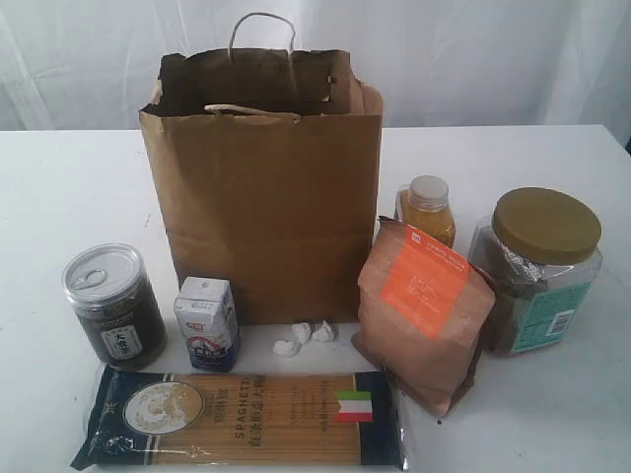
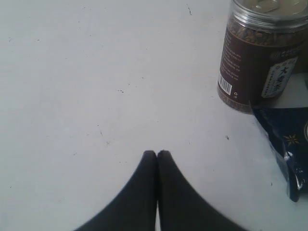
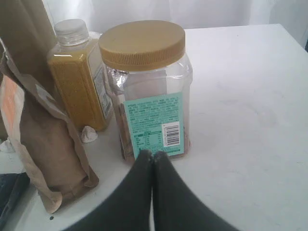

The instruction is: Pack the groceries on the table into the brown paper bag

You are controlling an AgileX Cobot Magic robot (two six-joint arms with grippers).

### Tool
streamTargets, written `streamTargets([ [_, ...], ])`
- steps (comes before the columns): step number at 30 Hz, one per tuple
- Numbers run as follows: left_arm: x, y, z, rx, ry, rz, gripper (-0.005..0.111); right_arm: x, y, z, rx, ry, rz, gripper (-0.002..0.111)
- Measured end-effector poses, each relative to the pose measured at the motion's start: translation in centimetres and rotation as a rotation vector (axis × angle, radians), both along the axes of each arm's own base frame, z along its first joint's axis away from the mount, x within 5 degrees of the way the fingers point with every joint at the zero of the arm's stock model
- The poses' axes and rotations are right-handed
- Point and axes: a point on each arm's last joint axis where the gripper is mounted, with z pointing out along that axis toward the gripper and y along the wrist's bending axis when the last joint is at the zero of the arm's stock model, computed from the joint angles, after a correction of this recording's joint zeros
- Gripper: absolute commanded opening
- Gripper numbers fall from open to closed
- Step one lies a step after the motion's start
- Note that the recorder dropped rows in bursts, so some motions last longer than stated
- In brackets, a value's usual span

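Right wrist view: we find the right gripper [image 3: 152, 154], tips pressed together on nothing, with the upright big gold-lidded jar [image 3: 147, 82] dead ahead and just beyond them.

Tall kraft-brown paper bag [image 1: 261, 217]: interior dark, contents indiscernible.
Small yellow bottle [image 1: 427, 209]: lower half hidden behind orange-labelled brown pouch [image 1: 424, 315].
Big gold-lidded clear jar [image 1: 540, 271]: one lower corner masked by same pouch.
Dark jar with silver pull-tab lid [image 2: 257, 57]: lid cropped in left wrist view.
Long spaghetti pack [image 2: 288, 154]: only a blue corner shows there.
Small white lumps [image 1: 306, 335] beside bag: unidentifiable.
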Motion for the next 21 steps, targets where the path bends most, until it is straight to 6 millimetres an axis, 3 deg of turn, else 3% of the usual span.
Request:
streamTargets([
  [16,0.0,0.0,0.0,0.000,0.000,0.000,0.000,0.1,-0.1,0.3,-0.044,-0.036,0.005,0.000],
  [19,0.0,0.0,0.0,0.000,0.000,0.000,0.000,0.2,0.2,0.9,0.066,-0.089,0.007,0.000],
  [21,0.0,0.0,0.0,0.000,0.000,0.000,0.000,0.3,0.5,2.0,0.261,-0.185,0.011,0.000],
])
